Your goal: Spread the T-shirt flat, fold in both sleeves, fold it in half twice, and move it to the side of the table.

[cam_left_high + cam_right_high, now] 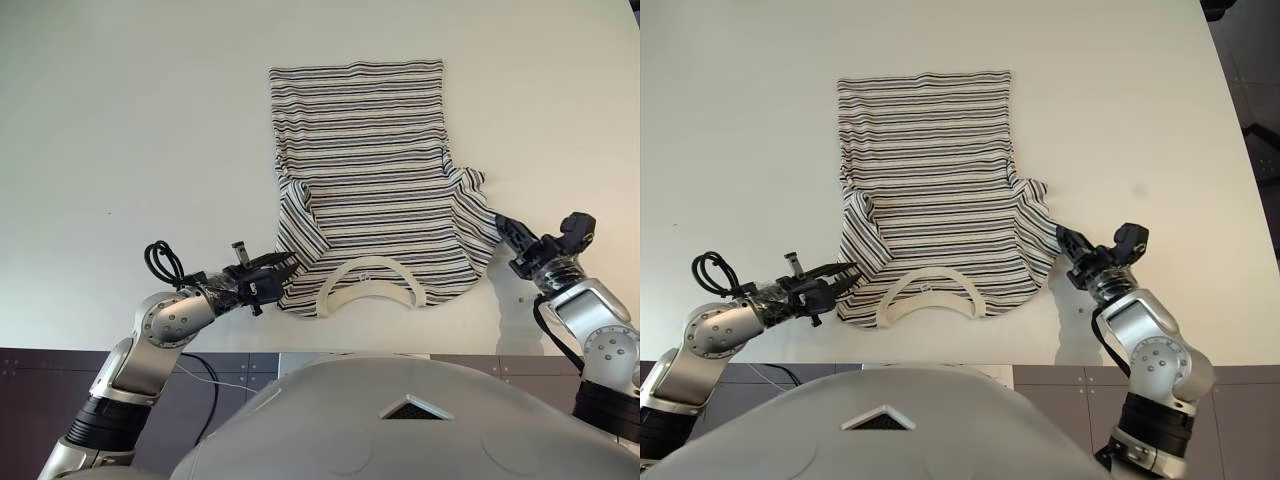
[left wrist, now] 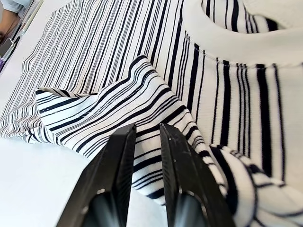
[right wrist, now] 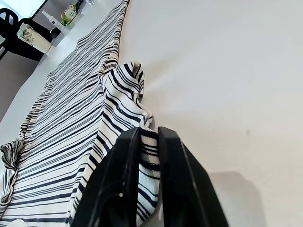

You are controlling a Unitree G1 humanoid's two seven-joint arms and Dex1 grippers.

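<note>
Left wrist view: left hand (image 2: 146,126) is part open at T-shirt (image 1: 370,150) shoulder; right hand (image 3: 149,130) pinches opposite sleeve.

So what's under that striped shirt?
Only the white table shows around the shirt, so the shirt seems to lie straight on it. Anything beneath the cloth is covered and cannot be seen. The left sleeve lies folded in on top.

A T-shirt (image 1: 365,150) lies on the surface (image 1: 130,120), collar (image 1: 370,282) nearest the robot and hem at the far end. The left sleeve (image 1: 297,220) is turned in over the body; the right sleeve (image 1: 468,185) sits bunched at the right edge. The left pincer (image 1: 285,268) meets the near left corner, the right pincer (image 1: 505,225) clamps the near right edge
</note>
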